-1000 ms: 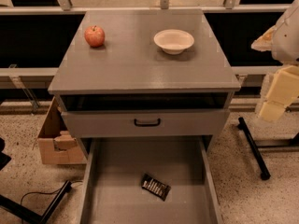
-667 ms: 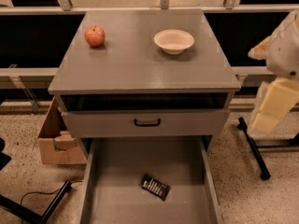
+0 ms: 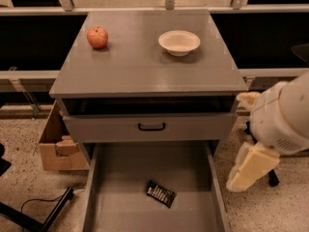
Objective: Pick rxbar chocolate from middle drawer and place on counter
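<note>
The rxbar chocolate (image 3: 161, 193), a flat black bar with white lettering, lies on the floor of the open middle drawer (image 3: 125, 170), a little right of centre and turned at an angle. The counter (image 3: 145, 69) is the grey cabinet top above it. My gripper (image 3: 248, 169) hangs at the end of the white arm (image 3: 285, 117), outside the drawer's right wall and above the floor. It holds nothing that I can see and is well to the right of the bar.
A red apple (image 3: 97, 37) sits at the counter's back left and a white bowl (image 3: 179, 42) at its back right. The upper drawer front with a black handle (image 3: 151, 126) is shut. A cardboard box (image 3: 55, 144) and black legs (image 3: 48, 211) are on the floor at the left.
My arm has come down and moved left, from beside the counter's right edge to beside the open drawer's right wall. The bar, apple and bowl have not moved.
</note>
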`<action>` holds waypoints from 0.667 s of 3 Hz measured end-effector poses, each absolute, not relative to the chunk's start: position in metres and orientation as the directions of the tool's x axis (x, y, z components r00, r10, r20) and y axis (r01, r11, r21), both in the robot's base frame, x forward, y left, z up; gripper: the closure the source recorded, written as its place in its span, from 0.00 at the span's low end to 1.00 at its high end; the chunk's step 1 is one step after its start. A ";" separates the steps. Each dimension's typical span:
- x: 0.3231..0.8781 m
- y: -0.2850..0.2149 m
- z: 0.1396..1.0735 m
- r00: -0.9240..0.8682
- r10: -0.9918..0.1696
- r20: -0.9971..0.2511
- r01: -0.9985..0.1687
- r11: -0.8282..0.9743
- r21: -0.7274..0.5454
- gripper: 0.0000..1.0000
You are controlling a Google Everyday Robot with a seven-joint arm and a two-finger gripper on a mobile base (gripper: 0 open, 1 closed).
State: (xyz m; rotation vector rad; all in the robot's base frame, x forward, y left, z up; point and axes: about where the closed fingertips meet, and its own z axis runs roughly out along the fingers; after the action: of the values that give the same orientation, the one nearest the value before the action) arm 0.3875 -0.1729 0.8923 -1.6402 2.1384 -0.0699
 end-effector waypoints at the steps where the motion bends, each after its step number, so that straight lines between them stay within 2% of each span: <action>1: 0.382 -0.157 0.832 -0.211 -0.913 -0.350 -0.908 0.316 -0.276 0.00; 2: 0.385 -0.139 0.771 -0.240 -0.895 -0.376 -0.913 0.339 -0.226 0.00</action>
State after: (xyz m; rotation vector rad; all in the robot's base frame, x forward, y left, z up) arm 0.3855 -0.1388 0.7707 -1.5852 2.1720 0.0558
